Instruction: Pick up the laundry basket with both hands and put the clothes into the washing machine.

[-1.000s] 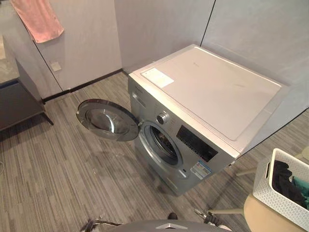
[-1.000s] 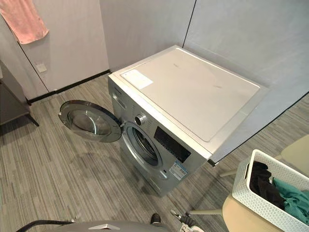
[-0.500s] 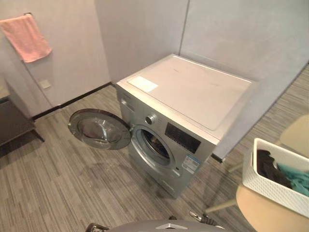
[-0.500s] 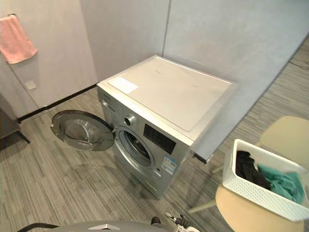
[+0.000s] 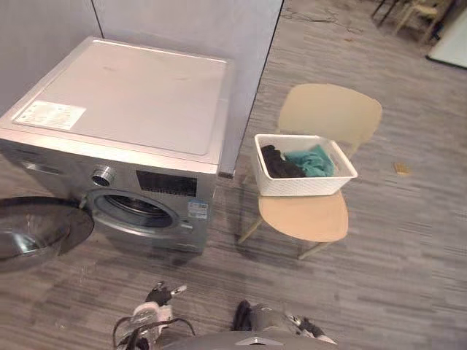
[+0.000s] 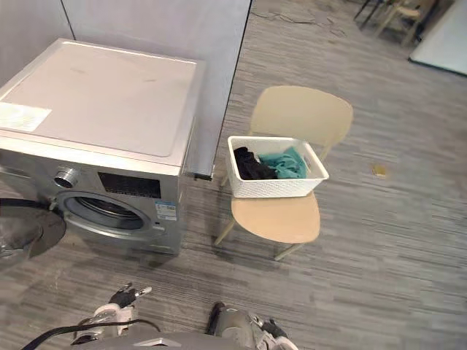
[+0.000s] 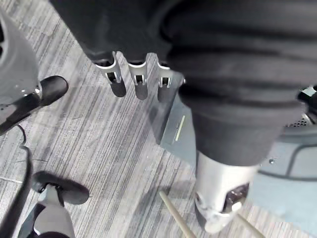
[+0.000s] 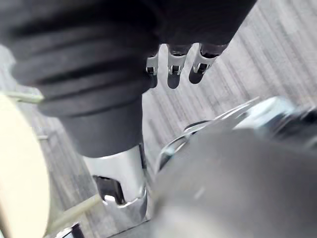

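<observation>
Beside the silver washing machine (image 5: 124,124), on a rounded beige chair (image 5: 303,219), sits the white perforated laundry basket (image 5: 303,184) holding black and teal clothes (image 5: 314,162), while left hand (image 7: 140,82) and right hand (image 8: 173,69) hang slack, empty.

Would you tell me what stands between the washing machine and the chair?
In the left eye view, a grey wall panel's edge stands between the washing machine and the chair; the rest is floor.

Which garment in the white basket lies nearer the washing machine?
The black garment; the teal garment lies beyond it, farther from the silver washing machine.
</observation>
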Controlling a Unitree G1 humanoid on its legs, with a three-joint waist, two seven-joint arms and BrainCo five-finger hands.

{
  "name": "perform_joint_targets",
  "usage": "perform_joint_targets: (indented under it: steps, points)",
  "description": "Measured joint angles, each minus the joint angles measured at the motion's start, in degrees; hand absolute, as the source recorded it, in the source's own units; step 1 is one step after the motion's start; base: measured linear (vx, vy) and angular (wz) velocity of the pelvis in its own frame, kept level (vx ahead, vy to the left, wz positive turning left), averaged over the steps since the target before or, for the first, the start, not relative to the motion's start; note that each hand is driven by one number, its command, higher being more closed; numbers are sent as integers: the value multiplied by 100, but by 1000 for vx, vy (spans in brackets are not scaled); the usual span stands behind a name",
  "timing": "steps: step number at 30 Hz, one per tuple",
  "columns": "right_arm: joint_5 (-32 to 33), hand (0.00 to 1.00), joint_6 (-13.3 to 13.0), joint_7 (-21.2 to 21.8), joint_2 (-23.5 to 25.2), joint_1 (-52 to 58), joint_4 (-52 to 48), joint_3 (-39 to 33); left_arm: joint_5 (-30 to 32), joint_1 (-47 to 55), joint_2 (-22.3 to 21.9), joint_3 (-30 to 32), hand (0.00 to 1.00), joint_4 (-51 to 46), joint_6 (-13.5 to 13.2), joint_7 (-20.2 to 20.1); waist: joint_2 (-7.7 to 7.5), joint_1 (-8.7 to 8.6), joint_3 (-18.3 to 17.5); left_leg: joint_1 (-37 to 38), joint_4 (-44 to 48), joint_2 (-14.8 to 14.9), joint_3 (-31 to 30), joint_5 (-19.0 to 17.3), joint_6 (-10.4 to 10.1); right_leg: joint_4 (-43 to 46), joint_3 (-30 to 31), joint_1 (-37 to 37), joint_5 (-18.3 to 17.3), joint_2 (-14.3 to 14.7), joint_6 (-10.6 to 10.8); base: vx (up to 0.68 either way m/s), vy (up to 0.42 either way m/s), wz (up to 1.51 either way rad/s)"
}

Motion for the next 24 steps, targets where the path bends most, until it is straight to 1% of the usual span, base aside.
perform_joint_targets:
  steps: [1,2,3,5,6,9,10,11,12,13,14,15,16,17,18,19,20,21,22,23,24]
  points:
    - [-27,0,-1,6,-57,-3,23,-90,-31,21,8,-12,0,7,7,8,39,51,-26,-35,-34,92,-62,78,-133,-394,67,135,-94,250,192,87,-266,1]
    - [-69,0,-5,13,-110,-50,33,-153,-42,55,-5,-18,0,22,10,2,207,87,-28,-68,-73,218,-60,144,-204,-655,50,211,47,441,136,28,-266,-26]
    - [-174,0,-15,12,-213,-144,27,-214,-57,123,-12,-27,0,23,12,-11,427,106,-32,-156,-82,416,-62,231,-279,-1083,-11,339,226,751,40,25,-180,-19]
    - [-194,0,-12,6,-242,-201,37,-241,-221,197,19,-17,0,27,23,5,560,102,-34,-158,-70,640,-152,383,-304,-1495,-112,568,350,1072,-96,24,-247,5]
    - [-150,0,-18,4,-207,-194,24,-220,-274,208,46,25,0,25,23,4,568,69,-46,-121,42,840,-260,427,-313,-1794,-184,833,397,1292,-171,-1,-234,19]
    - [28,0,-43,5,-184,-282,-19,-14,-293,218,63,142,0,25,23,8,520,145,-35,-135,539,1184,-233,425,-309,-2085,-108,1055,428,1525,-252,-25,-146,-13]
    - [95,0,-105,4,-202,-357,-43,131,-297,280,58,177,0,25,23,17,511,210,-11,-247,1107,1439,-248,401,-209,-2169,12,1139,424,1622,-306,-22,-113,-47]
    - [139,0,-178,3,-220,-389,-75,268,-321,324,49,218,0,-58,-54,41,521,234,5,-459,1762,1684,-367,402,171,-2211,111,1192,435,1674,-349,-20,-94,-48]
    - [140,0,-207,2,-226,-397,-92,349,-368,301,48,270,0,-54,-57,52,542,258,15,-694,2211,1752,-627,368,388,-2228,163,1236,435,1667,-368,-9,-36,-35]
    - [139,0,-235,2,-275,-459,-99,458,-446,284,20,339,0,-49,-60,47,539,255,50,-925,2517,1584,-1034,164,363,-2234,264,1269,435,1626,-411,12,67,-33]
    - [136,0,-253,4,-389,-495,-73,556,-495,267,-48,368,0,-52,-57,45,594,269,109,-1145,2503,952,-1737,-174,77,-2252,386,1321,438,1481,-432,19,111,-36]
    - [136,0,-257,4,-442,-520,-40,563,-495,275,-77,362,0,-48,-55,44,610,275,127,-1226,2382,597,-2013,-293,-35,-2244,467,1321,446,1403,-417,14,196,-62]
    - [133,0,-263,8,-494,-539,-29,587,-487,360,-105,356,0,-49,-51,46,669,333,150,-1305,1869,6,-2335,-362,-18,-2247,630,1316,466,1287,-370,0,163,-75]
    - [118,0,-260,15,-544,-533,-28,683,-493,384,-104,356,0,-50,-49,46,780,381,174,-1344,1162,-320,-2416,-295,63,-2264,754,1314,454,1282,-316,-4,196,-75]
    - [85,0,-259,15,-554,-521,-28,703,-489,392,-107,360,0,-56,-55,45,850,403,183,-1347,756,-400,-2436,-214,54,-2272,774,1301,443,1307,-250,2,132,-69]
    - [12,0,-238,13,-495,-504,-22,747,-479,443,-59,365,0,-47,-55,46,857,490,191,-1292,421,-515,-2383,-57,405,-2315,928,1273,445,1299,-177,82,171,-38]
    - [-35,0,-232,13,-426,-516,-24,766,-433,423,-23,368,0,-41,-54,46,877,467,121,-1266,206,-679,-2430,-79,347,-2525,1054,1242,481,1272,-129,85,101,-31]
    - [-98,0,-231,11,-413,-554,-22,768,-419,414,-26,373,0,-44,-57,42,846,496,138,-1312,210,-741,-2447,-129,337,-2556,1104,1187,557,1245,-72,151,160,-23]
    - [-255,0,-228,0,-426,-638,11,760,-418,391,-69,527,0,-55,-100,16,813,552,236,-1359,325,-823,-2446,-226,425,-2543,1244,1113,725,1211,79,123,146,-39]
    - [-387,0,-225,-9,-430,-638,94,762,-389,406,-57,677,0,-45,-103,25,827,580,243,-1331,421,-822,-2400,-336,588,-2553,1326,1202,725,1215,136,168,174,-40]
    - [-407,0,-224,-8,-410,-638,102,758,-338,424,-37,754,0,-27,-85,29,821,569,241,-1280,455,-820,-2360,-386,606,-2533,1365,1250,704,1202,162,180,135,-40]
